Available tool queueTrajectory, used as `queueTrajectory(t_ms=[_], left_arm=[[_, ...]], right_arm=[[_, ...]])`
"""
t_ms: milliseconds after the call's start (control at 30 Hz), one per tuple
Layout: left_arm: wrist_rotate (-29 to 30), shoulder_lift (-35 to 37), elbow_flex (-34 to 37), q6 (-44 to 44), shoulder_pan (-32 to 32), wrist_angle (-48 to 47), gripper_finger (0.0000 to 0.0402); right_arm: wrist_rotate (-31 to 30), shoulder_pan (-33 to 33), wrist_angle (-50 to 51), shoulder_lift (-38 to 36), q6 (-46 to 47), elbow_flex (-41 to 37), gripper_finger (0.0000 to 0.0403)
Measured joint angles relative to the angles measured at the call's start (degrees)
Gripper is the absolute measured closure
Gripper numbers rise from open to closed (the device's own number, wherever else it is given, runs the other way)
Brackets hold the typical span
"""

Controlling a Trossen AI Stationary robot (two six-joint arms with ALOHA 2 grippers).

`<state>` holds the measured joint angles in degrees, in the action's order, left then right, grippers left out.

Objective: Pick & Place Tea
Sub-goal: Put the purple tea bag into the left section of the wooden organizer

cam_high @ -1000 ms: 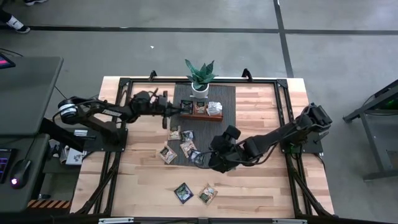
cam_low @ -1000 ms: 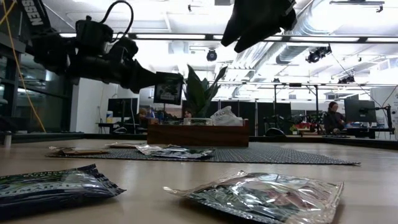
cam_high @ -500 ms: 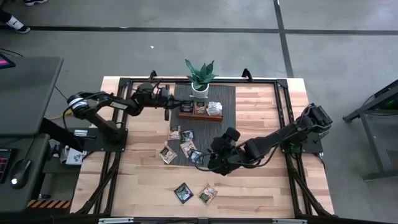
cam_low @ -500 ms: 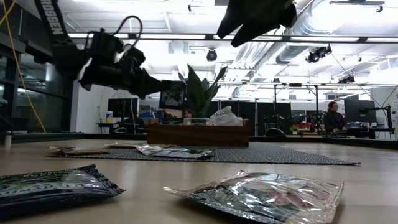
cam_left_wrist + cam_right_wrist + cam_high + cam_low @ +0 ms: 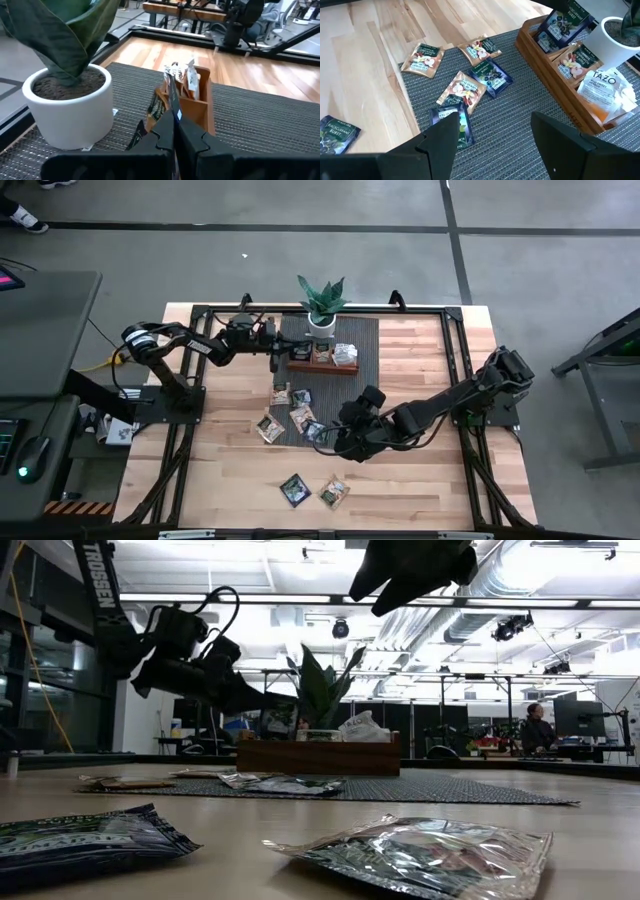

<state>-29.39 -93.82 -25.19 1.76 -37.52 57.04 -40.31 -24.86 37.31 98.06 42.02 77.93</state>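
My left gripper (image 5: 277, 360) is shut on a dark tea sachet (image 5: 171, 92) just over the left end of the brown wooden tray (image 5: 322, 355), which holds several sachets. The tray stands on a dark mat (image 5: 365, 395) next to the potted plant (image 5: 322, 305). My right gripper (image 5: 495, 145) is open and hovers above loose sachets on the mat (image 5: 462, 90), touching none. Two more sachets (image 5: 294, 489) (image 5: 334, 493) lie flat on the wood near the table's near edge. My left gripper pinches the dark sachet between its two fingers (image 5: 192, 142), with the sachet's far part (image 5: 172, 100) sticking out past the fingertips, edge-on in the wrist view. The fingers come from the table's left, slanting down. The sachet's lower edge is down at the rim of the tray's left compartment (image 5: 162, 102).
The white plant pot (image 5: 70, 105) stands close beside the tray on its far side. Black frame rails (image 5: 200, 380) run round the table. Bare wood lies to the right of the mat (image 5: 420, 360) and along the near edge. A person sits far off in the room (image 5: 536, 725).
My left gripper has moved toward the tray and the table's far edge, tipped its fingers downward and lowered the held sachet from well above the tray to just over its left end.
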Motion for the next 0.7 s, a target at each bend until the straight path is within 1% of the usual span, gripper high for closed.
queueTrajectory(t_ms=[367,500,700], left_arm=[[1.8,0.0,0.0,0.0,0.0,-0.7,0.0401],[2.9,0.0,0.0,0.8,0.0,-2.4,0.0401],[3.0,-0.1,0.0,1.2,0.0,-3.7,0.0401]], right_arm=[[0.2,0.0,0.1,0.0,0.0,0.0,0.0160],[0.2,0.0,0.1,0.0,0.0,0.0,0.0160],[0.2,0.0,0.2,0.0,0.0,0.0,0.0160]])
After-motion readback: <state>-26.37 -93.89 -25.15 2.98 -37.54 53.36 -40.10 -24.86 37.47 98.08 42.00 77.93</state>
